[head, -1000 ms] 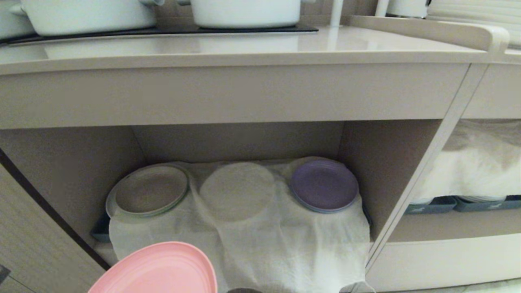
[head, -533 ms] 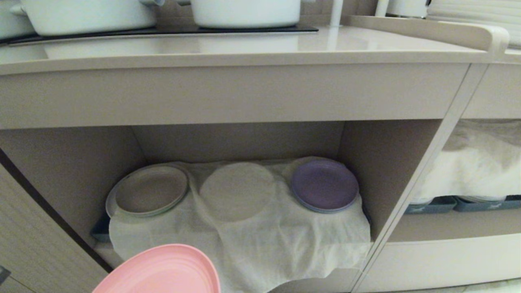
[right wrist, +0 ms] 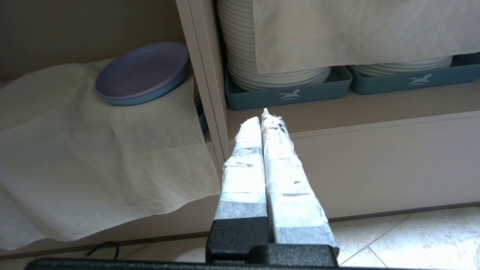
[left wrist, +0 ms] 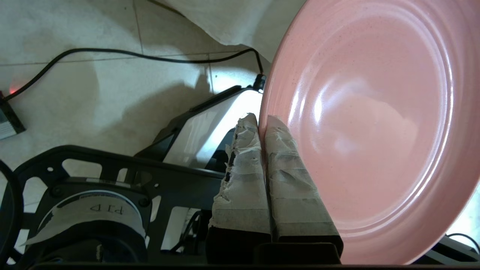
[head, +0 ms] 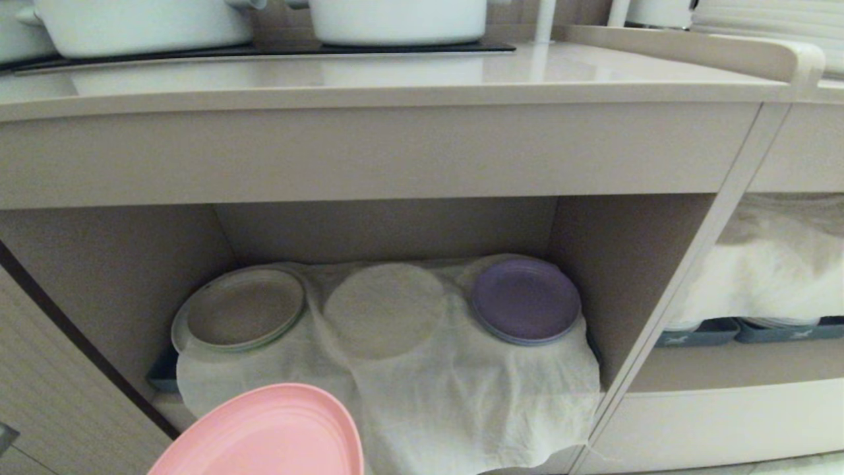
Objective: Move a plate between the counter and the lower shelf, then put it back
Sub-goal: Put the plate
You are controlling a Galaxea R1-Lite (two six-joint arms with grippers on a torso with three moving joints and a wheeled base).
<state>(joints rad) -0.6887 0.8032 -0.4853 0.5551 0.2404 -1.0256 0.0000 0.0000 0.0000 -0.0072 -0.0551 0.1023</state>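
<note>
Small round pink plastic plate [left wrist: 371, 127] is clamped at its rim by left hand [left wrist: 262, 122], fingers together. Right hand [right wrist: 262, 118] is parked, fingers pressed together, nothing held.

The pink plate [head: 264, 432] is sitting a little higher in the head view than a moment ago, and more of it is showing. The left gripper [left wrist: 262, 122] is pinching its rim between the two taped fingers [left wrist: 243, 176]. The white cloth [head: 461, 396] is hanging lower at its front edge now.
</note>
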